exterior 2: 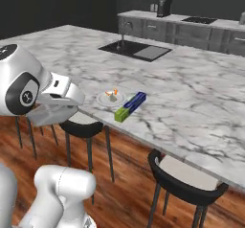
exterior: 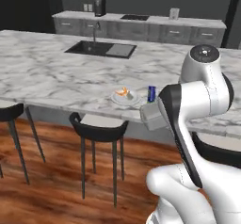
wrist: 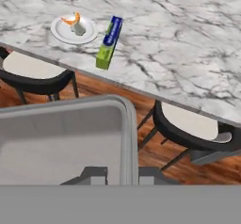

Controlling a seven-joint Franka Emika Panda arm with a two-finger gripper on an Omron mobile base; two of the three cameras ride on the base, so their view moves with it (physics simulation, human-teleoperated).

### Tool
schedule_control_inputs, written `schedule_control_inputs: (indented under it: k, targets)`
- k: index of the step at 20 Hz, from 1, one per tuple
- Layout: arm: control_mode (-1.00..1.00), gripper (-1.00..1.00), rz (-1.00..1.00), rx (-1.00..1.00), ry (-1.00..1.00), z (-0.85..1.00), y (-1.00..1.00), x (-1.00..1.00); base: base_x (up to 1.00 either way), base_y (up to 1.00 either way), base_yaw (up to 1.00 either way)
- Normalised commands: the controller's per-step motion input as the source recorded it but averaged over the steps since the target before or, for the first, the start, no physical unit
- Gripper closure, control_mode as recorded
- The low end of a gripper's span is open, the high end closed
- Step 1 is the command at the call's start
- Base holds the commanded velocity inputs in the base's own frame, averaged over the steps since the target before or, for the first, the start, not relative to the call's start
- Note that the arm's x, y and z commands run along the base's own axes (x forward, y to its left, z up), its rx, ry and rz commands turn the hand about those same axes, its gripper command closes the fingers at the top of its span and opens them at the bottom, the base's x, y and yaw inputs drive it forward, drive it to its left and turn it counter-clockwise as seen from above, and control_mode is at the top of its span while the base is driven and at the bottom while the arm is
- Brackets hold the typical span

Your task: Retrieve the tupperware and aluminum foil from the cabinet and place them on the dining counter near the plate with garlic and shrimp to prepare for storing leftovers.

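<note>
My gripper (wrist: pixel 121 175) is shut on the rim of the tupperware (wrist: pixel 61 138), a clear greyish tray held in the air over the wooden floor, short of the dining counter's (wrist: pixel 188 39) near edge. The tray also shows beside my arm as the tupperware (exterior: pixel 150 116) and under my hand as the tupperware (exterior 2: pixel 50 114). The aluminum foil (wrist: pixel 109 42) lies on the counter by that edge, its green end toward me, just right of the plate with garlic and shrimp (wrist: pixel 74 29). From the base I see the foil (exterior 2: pixel 130 106) and the plate (exterior 2: pixel 111 98) side by side. The cabinet is out of view.
Black stools (exterior: pixel 99 126) (exterior 2: pixel 184 179) (wrist: pixel 193 124) stand under the counter's near edge, below the tray. The black inset sink (exterior: pixel 100 48) with its tap lies farther back on the counter. A worktop over grey drawers (exterior: pixel 141 28) runs along the far wall.
</note>
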Motion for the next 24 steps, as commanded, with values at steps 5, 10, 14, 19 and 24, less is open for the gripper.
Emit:
schedule_control_inputs:
  k: [5,10,14,19,24]
  targets:
    - [1.0,1.0,0.0,0.0,0.0,0.0,0.0,0.0,0.9,0.95,-0.39]
    - [1.0,1.0,0.0,0.0,0.0,0.0,0.0,0.0,0.83,0.75,-0.41]
    - [1.0,1.0,0.0,0.0,0.0,0.0,0.0,0.0,0.79,0.64,-0.42]
    - [1.0,1.0,0.0,0.0,0.0,0.0,0.0,0.0,0.72,0.39,-0.46]
    - [-1.0,1.0,-0.36,0.0,-0.37,-0.22,0.02,0.34,0.14,0.03,-0.1]
